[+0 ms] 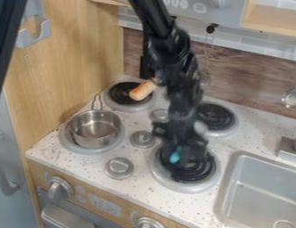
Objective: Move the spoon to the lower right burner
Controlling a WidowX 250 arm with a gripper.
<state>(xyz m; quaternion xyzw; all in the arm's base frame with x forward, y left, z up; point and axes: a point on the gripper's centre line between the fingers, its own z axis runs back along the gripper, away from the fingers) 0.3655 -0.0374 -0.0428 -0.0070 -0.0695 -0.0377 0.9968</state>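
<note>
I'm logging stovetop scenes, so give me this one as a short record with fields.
gripper: over the lower right burner
at gripper: small teal patch, possibly part of the spoon
lower left burner: holds metal pot
upper left burner: orange-tan, rounded object over its right side
knobs on stovetop: at least three
right of lower right burner: sink
</note>
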